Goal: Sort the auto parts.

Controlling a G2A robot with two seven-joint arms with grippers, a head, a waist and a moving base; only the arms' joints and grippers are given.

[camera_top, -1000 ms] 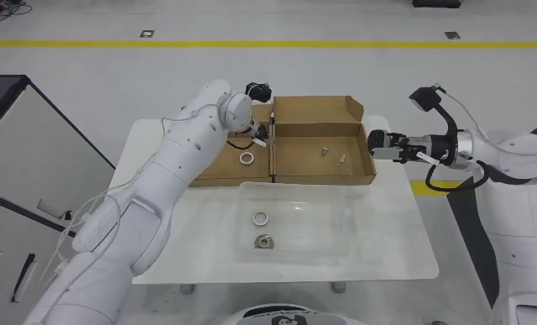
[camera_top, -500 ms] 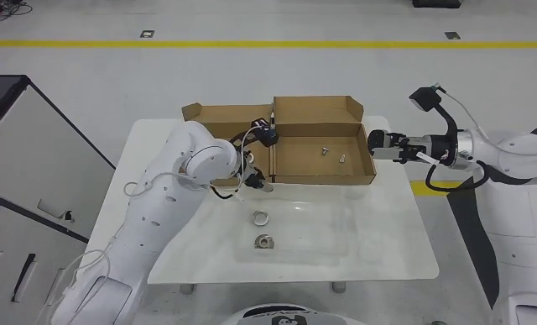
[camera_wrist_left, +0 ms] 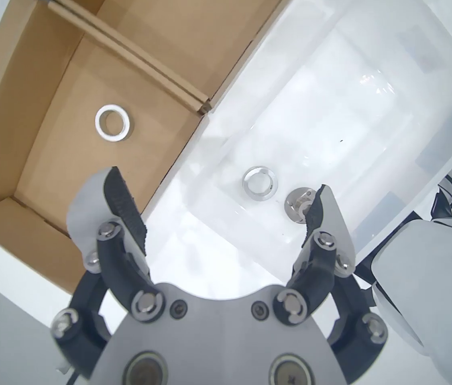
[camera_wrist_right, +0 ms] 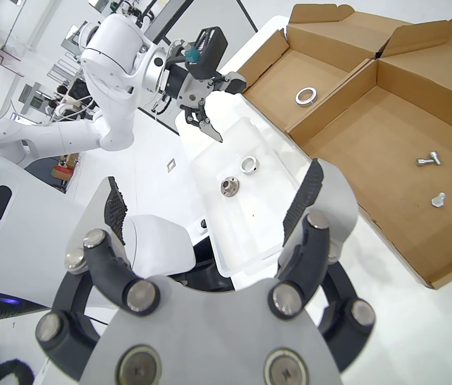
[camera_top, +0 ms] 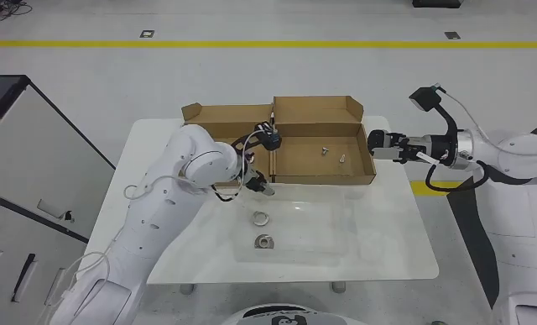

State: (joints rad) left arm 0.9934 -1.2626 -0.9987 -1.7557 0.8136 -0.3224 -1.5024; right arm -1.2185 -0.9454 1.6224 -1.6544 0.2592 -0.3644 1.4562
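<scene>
A clear plastic tray (camera_top: 336, 233) holds a metal ring (camera_top: 260, 217) and a flanged hub (camera_top: 265, 241). My left gripper (camera_top: 262, 188) hangs open above the tray's edge nearest the cardboard boxes, empty, with the ring (camera_wrist_left: 260, 183) and hub (camera_wrist_left: 299, 204) below it. The left box (camera_wrist_left: 49, 82) holds one ring (camera_wrist_left: 113, 123). Three bolts (camera_top: 324, 149) (camera_top: 341, 157) lie in the right box (camera_top: 302, 170). My right gripper (camera_top: 373, 145) is open and empty beside that box's right wall; its view shows the bolts (camera_wrist_right: 428, 159) (camera_wrist_right: 437, 199).
The two open cardboard boxes sit side by side at the table's far side, flaps (camera_top: 317, 108) raised. The tray takes up the table's middle front. Bare white tabletop (camera_top: 394, 216) lies to the right of the tray.
My left arm has swung from over the left box back toward the tray, its gripper open. The ring stays in the left box. The right arm has kept still.
</scene>
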